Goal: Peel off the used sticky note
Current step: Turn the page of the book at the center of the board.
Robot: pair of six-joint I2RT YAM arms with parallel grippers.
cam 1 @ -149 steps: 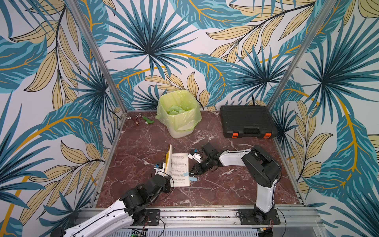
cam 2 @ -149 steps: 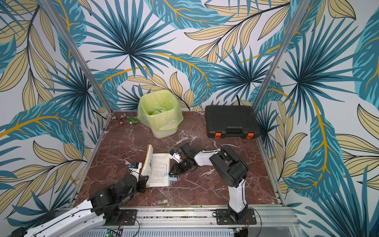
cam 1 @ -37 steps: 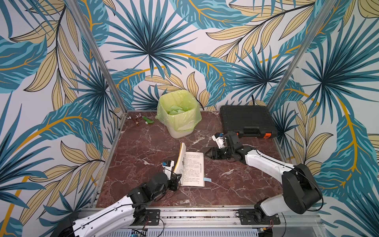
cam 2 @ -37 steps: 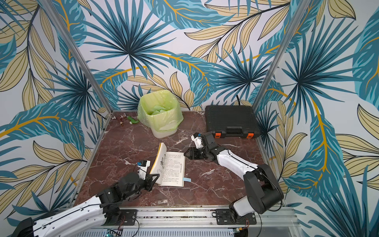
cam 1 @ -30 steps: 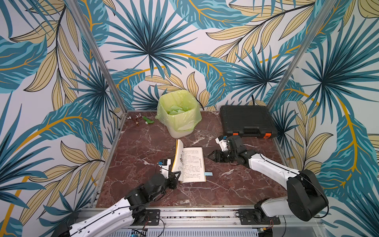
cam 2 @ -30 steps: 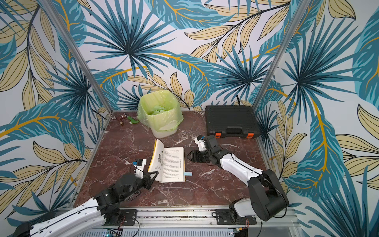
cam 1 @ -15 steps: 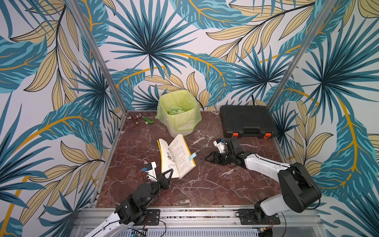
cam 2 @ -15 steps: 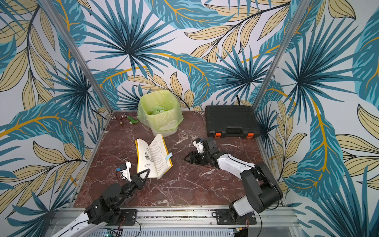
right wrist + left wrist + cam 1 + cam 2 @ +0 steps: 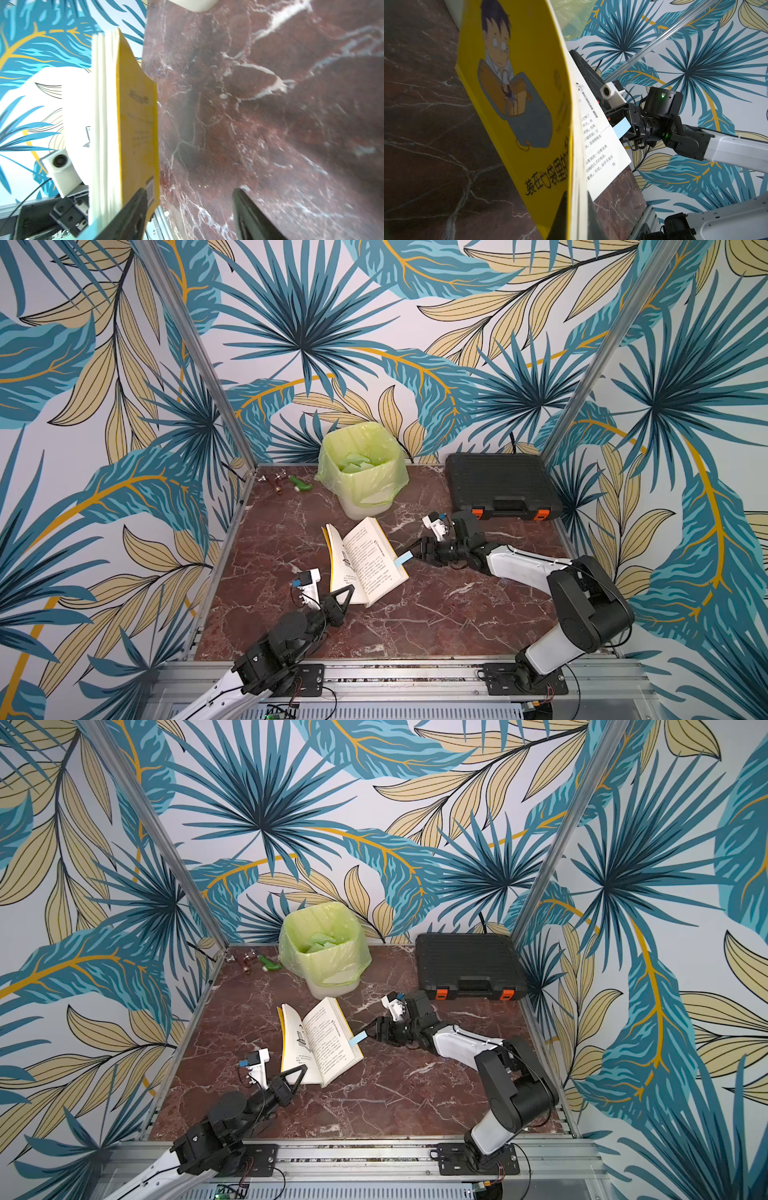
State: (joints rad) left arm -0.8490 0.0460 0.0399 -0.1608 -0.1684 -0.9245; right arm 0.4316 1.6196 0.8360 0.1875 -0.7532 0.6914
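An open book [image 9: 367, 562] with a yellow cover is held at a tilt over a red marble tabletop [image 9: 436, 614], its lower corner clamped tight in the left end effector [image 9: 344, 596]. A pale blue sticky note [image 9: 401, 560] juts from the outer edge of the right-hand page. The right end effector [image 9: 418, 550] sits just beside the note, jaws spread wide; whether it touches the note is unclear. A green-lined bin [image 9: 360, 472] stands behind the book

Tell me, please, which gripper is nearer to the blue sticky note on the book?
Right. The right gripper is just beside the sticky note at the page's outer edge; the left gripper grips the book at its near corner, farther from the note.
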